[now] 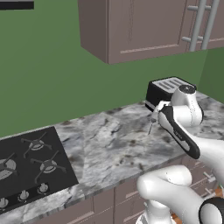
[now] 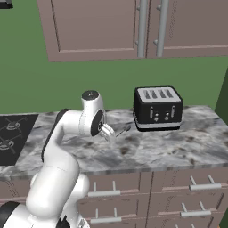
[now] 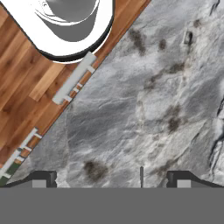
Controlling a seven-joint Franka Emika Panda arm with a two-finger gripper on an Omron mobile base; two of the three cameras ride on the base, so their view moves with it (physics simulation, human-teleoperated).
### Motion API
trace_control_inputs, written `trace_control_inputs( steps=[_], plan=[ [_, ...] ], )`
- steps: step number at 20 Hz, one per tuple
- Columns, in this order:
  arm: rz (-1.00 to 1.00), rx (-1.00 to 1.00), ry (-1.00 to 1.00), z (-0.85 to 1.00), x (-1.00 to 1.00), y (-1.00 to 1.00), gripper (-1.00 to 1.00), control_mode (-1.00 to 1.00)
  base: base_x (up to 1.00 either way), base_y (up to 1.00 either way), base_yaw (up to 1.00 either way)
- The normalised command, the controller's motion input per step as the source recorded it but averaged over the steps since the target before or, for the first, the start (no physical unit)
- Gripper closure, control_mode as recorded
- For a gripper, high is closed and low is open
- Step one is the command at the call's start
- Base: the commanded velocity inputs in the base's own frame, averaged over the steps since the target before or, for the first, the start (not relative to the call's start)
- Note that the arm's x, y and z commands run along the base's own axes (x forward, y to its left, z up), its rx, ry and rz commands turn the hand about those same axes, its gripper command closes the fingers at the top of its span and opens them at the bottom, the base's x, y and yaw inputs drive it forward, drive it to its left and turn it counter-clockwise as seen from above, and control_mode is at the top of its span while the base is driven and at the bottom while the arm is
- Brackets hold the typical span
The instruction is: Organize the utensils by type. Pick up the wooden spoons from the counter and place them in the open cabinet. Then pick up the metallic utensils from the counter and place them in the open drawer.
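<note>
Drawer fronts: shut mauve-brown faces with pale bar handles point(image 3: 74, 78) run beneath the counter's front edge, at 10 o'clock in the hand view.
Counter: the grey-and-white marbled top point(image 2: 178, 142) spreads under the arm, with a black hob point(image 1: 30, 162) at its 9 o'clock end.
Claw: the gripper point(image 2: 108, 133) hangs low over the stone, its jaws spread wide and holding nothing.
Utensil: a slim dark grey piece point(image 2: 124, 129) lies flat on the counter just beside the claw. It is too thin to say whether it is a spoon.
Bearing: in the right base view it sits at 2 o'clock from the claw, its long axis running 8 to 2. In the hand view it shows as a sliver point(image 3: 141, 175) between the finger tips, right of centre, pointing 12 to 6.
Judgement: the jaws look set to straddle it across its length after a small shift toward it.
Toaster: a black four-slot toaster point(image 2: 158, 108) stands beyond, at 2 o'clock.
Wall cabinets: the mauve doors point(image 2: 98, 26) overhead are closed.
</note>
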Motion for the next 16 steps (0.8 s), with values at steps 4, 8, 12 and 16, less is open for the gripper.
trace_control_inputs(
  steps=[4,8,12,16],
  plan=[
    [0.05,0.00,0.08,-0.33,0.74,-0.01,-1.00,-1.00,0.00,0.00,0.00],
    [0.04,0.00,0.09,-0.32,0.72,-0.03,-1.00,-1.00,0.00,0.00,0.00],
    [0.01,0.00,0.09,-0.34,0.67,-0.09,-1.00,-1.00,0.00,0.00,0.00],
    [0.00,0.00,0.07,-0.38,0.59,-0.16,-1.00,-1.00,0.00,0.00,0.00]
  ],
)
